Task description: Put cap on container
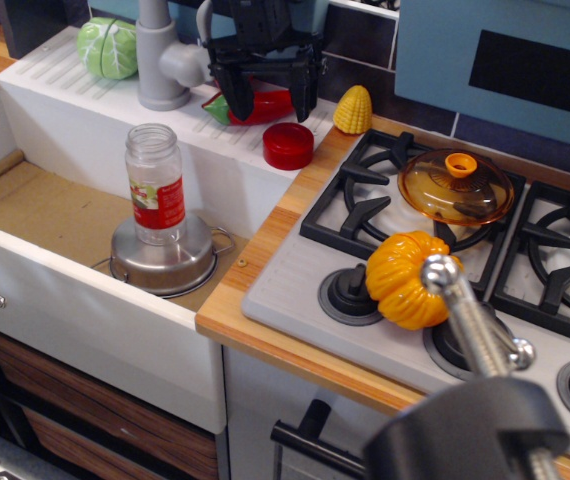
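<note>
The task looks barely begun. The cap [288, 145] lies flat on the sink's white right-hand ledge, at the edge of the wooden counter, not grasped. The gripper [268, 100] hangs just above and slightly behind it with its jaws spread apart and nothing between them; how far it clears the cap is hard to judge from this angle. The container [155, 185] stands upright and uncapped on an upturned steel pot [164, 258] in the sink, well to the left and nearer. Grasping, carrying and seating the cap all remain.
</note>
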{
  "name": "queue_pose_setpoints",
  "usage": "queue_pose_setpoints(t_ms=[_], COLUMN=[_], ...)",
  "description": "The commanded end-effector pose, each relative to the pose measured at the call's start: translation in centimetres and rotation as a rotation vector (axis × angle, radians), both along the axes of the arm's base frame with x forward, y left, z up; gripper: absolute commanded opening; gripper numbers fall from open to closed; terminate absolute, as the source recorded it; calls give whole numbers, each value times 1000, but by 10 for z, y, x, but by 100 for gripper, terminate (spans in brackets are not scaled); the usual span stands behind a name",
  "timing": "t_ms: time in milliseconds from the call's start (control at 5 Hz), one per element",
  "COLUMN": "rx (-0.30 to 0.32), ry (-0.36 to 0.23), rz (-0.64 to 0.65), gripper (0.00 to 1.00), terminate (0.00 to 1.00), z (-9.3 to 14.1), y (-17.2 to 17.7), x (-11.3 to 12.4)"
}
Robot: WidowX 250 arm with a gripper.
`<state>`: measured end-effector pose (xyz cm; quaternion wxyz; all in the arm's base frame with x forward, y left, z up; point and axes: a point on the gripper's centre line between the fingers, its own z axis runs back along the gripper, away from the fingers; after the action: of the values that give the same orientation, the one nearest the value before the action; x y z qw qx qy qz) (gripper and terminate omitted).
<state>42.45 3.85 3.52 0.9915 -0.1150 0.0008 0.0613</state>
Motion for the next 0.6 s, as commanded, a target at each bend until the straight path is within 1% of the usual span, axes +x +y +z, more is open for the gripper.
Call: queue_pose_setpoints(t_ms=[0,200,400], rx=[41,33,43], ry=[-79,-68,-70], rz=[17,15,21], gripper=[100,100,100], terminate=[0,0,0], z=[7,3,-5], y=[-6,-13,-17], x=[16,17,18])
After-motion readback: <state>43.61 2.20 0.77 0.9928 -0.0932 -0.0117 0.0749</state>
